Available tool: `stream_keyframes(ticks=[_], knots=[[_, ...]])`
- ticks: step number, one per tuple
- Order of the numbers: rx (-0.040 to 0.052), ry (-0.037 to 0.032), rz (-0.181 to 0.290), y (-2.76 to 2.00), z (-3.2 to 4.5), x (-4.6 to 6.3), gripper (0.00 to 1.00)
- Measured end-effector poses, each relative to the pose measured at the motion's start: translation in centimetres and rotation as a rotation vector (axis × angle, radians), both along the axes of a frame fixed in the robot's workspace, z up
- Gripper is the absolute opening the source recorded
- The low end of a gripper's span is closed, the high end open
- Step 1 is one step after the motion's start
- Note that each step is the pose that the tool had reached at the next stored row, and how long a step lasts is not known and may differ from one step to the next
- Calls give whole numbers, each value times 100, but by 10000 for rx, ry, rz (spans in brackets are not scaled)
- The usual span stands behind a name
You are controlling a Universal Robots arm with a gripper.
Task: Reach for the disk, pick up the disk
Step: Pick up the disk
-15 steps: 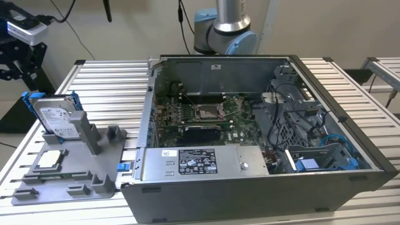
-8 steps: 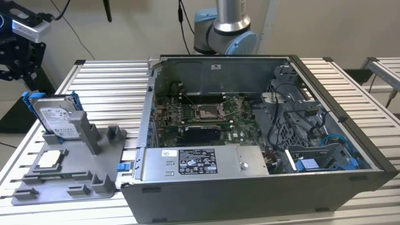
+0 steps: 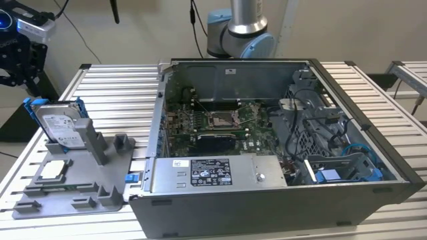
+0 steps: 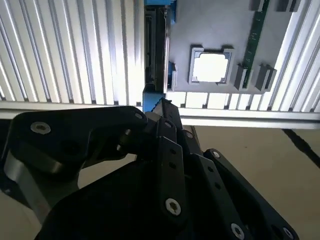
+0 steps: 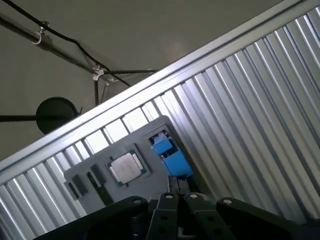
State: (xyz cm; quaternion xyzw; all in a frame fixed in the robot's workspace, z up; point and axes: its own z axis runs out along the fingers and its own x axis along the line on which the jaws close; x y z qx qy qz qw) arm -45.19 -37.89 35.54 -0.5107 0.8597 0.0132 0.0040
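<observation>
Currently the gripper (image 3: 19, 70) hangs at the exterior view's upper left, above the table (image 3: 113, 90) edge. Its body is partly cut off by the frame border.

Claw state: closed. The ext. view crops it, but in both wrist views the black fingers of the gripper (image 4: 161, 106) are together. No item seen in it.

Disk (image 3: 59, 125) position:
- Stands on edge in the grey fixture (image 3: 100, 180), at the exterior view's left, beside the open case (image 3: 267, 212).
- Close to the gripper, which is higher up; no contact.
- Label side faces the ext. camera. The blue bracket (image 3: 30, 107) shows along its upper edges. The lower part is hidden behind a fixture post.
- In the second wrist view the disk (image 4: 155, 50) is seen edge-on as a thin dark strip, w/ its far end cut off by the frame.
- In the first wrist view the bracket (image 5: 170, 156) shows just beyond the gripper (image 5: 177, 186). The disk body is hard to make out there.

Other items:
- Chip (image 3: 55, 171) lies flat in a fixture recess near the disk.
- RAM stick (image 4: 257, 30) stands in a fixture slot, partly cropped.
- PSU (image 3: 213, 172) sits inside the case at its near wall.
- Arm base (image 3: 240, 30) is behind the case, w/ its top cut off.
</observation>
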Motion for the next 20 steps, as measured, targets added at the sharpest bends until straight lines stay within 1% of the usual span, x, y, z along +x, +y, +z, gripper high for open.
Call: stream_keyframes(ticks=[7, 11, 13, 20], knots=[[-63, -54, 1274, 0, -6, 0, 0], [-115, -101, 1955, 0, -15, 0, 0], [-125, -117, 2281, 1, -19, 0, 0], [-127, -152, 3050, 26, -32, 0, 0]])
